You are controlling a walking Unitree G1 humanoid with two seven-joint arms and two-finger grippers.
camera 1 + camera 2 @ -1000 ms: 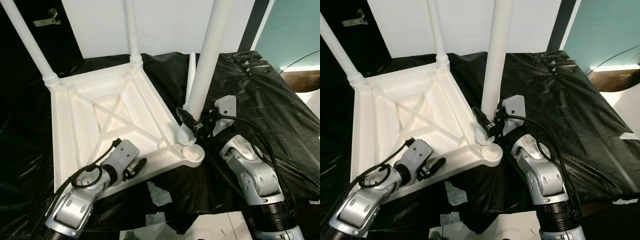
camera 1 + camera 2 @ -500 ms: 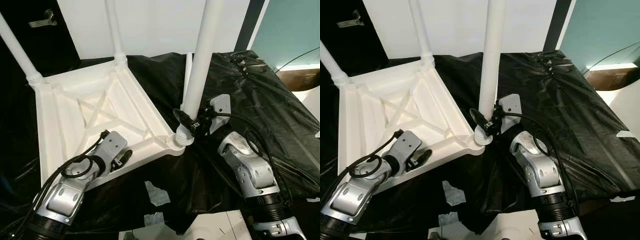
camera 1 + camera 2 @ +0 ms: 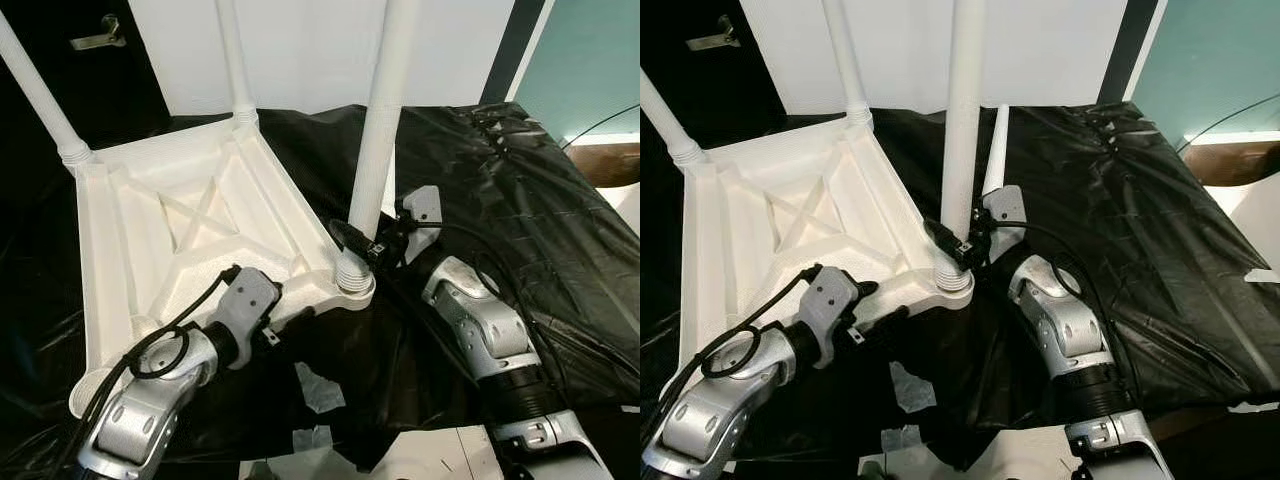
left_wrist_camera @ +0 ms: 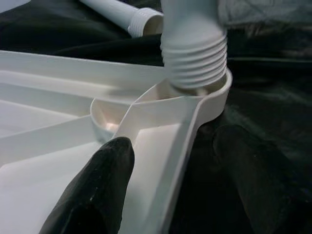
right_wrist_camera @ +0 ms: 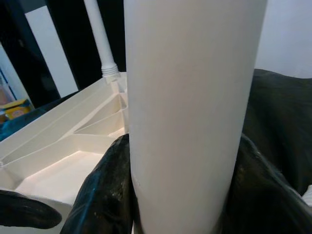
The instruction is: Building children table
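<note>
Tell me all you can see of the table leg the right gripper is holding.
The leg is a plain white tube, plastic by its look, standing nearly upright with its top out of frame. Its ribbed, threaded end sits in the round socket at the near corner of the upturned table top. The right gripper is shut on it just above the thread, a black finger on each side. The left gripper straddles the table top's rim beside that corner.
</note>
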